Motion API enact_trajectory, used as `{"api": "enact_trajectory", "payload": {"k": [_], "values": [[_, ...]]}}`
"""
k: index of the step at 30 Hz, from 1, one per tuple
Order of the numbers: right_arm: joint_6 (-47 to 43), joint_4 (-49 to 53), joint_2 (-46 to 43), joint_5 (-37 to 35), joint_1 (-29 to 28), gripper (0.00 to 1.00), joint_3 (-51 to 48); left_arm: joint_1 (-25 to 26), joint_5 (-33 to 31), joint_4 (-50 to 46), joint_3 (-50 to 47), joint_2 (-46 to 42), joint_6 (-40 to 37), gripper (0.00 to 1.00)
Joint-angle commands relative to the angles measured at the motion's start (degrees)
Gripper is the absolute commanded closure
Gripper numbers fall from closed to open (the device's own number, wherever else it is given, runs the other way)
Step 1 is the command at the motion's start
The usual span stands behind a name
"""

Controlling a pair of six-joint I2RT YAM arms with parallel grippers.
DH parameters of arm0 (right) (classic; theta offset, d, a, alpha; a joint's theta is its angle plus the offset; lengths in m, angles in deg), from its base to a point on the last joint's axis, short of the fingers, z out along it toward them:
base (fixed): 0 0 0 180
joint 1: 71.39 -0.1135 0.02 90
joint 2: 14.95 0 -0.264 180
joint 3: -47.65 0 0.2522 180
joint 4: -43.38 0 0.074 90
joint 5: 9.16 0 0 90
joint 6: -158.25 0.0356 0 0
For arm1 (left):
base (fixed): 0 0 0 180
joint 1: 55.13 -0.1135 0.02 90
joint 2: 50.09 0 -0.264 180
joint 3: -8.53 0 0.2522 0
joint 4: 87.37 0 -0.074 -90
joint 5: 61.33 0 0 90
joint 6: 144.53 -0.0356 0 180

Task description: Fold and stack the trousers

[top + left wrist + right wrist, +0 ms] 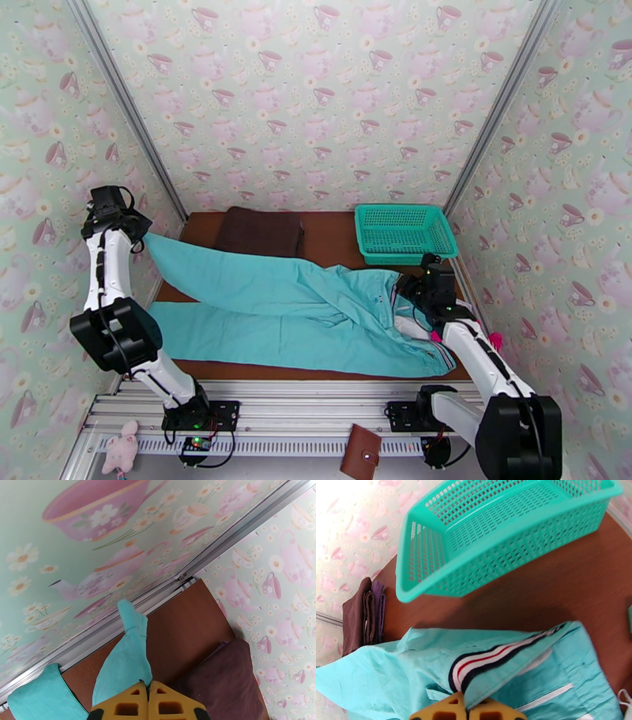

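trousers (300,308) spread on worktop (332,235) left of basket (395,208), waist end nearest it | left fingers (126,703) clamped on cuff far from basket, leg lifted taut | right fingers (442,713) shut on striped waistband just before basket | both ends pinned, probably to carry one leg over other

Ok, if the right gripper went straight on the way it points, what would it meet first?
Past the turquoise cloth trousers the right gripper holds, likely the near wall of the teal plastic mesh basket; depth unclear.
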Motion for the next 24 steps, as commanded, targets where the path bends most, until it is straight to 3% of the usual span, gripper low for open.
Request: {"api": "enact_trajectory", "payload": {"k": [1,8,10,12,17,19,22,24], "values": [[-8.1,13.2,2.8,-4.0,1.4,1.0,8.7,0.1,-1.2,0.9,-0.1,-2.1,-0.1,1.0],[-19.0,23.6,13.4,-2.9,1.7,0.98,23.5,0.1,-2.0,0.7,-0.4,-2.1,0.4,1.0],[-21.5,25.6,15.0,-6.7,1.7,0.84,27.8,0.0,-3.2,0.4,-0.2,-2.2,0.6,1.0],[-24.2,27.2,16.1,-8.5,1.6,0.79,31.9,-0.1,-4.2,0.1,-0.1,-2.3,0.9,1.0],[-31.5,30.5,18.4,-9.1,1.6,0.83,39.6,-0.4,-5.7,-0.2,0.3,-2.2,1.5,1.0],[-32.9,29.3,18.0,-10.8,1.7,1.0,40.3,-0.8,-5.9,-0.5,0.7,-1.9,1.7,1.0],[-30.3,25.9,16.2,-8.3,1.8,1.0,38.3,-1.2,-5.3,-0.2,0.6,-1.9,1.7,1.0],[-24.4,25.2,15.4,-5.6,1.8,0.58,34.9,-1.2,-4.9,0.8,-0.6,-2.4,1.9,1.0]]}}
